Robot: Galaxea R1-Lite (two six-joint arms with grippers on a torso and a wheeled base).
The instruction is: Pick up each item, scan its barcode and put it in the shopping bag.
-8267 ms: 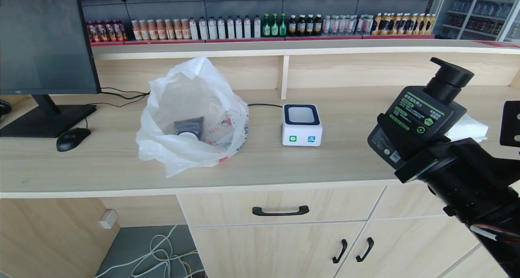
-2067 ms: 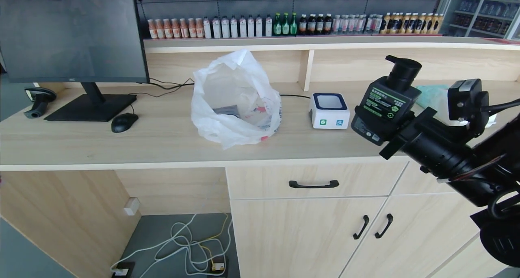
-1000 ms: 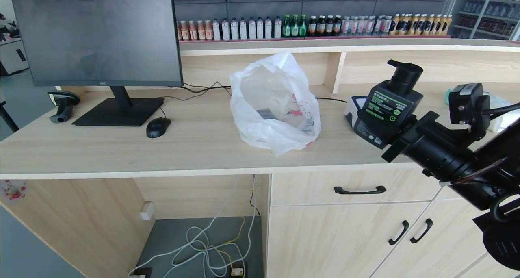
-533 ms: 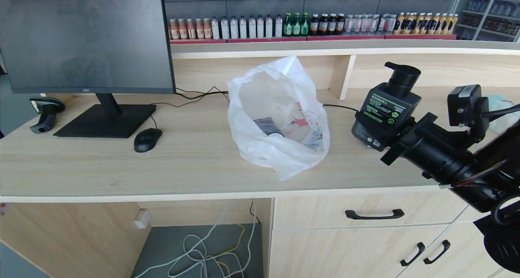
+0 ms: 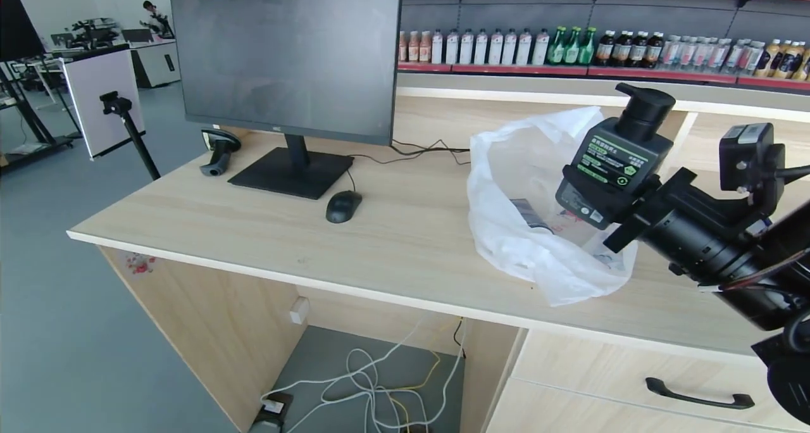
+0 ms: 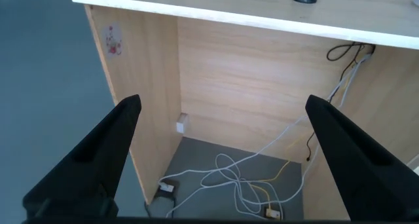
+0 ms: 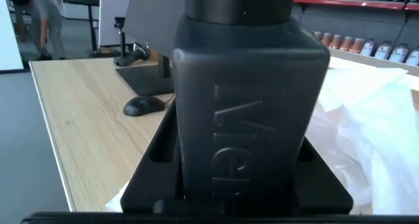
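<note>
A black pump bottle [image 5: 610,164] with a green label is held tilted above the counter, my right gripper [image 5: 623,208] shut on its lower body. It hangs in front of the right side of the open white shopping bag [image 5: 525,230], over the bag's mouth. A dark item [image 5: 525,214] lies inside the bag. In the right wrist view the bottle [image 7: 249,112] sits between the fingers [image 7: 154,165], with the bag [image 7: 373,119] just beyond. My left gripper [image 6: 222,103] is open and holds nothing, low in front of the counter's open underside.
A monitor [image 5: 288,53], a mouse [image 5: 343,206] and a handheld scanner [image 5: 218,151] stand left of the bag. The counter's left corner [image 5: 69,233] ends over open floor. Loose cables [image 5: 373,389] lie under the counter; a drawer handle [image 5: 699,396] shows at the lower right.
The head camera has swung left, so the scanner box is hidden behind my right arm. Relative to the bag, the bottle in my right gripper has moved left, from beside it to over its mouth.
</note>
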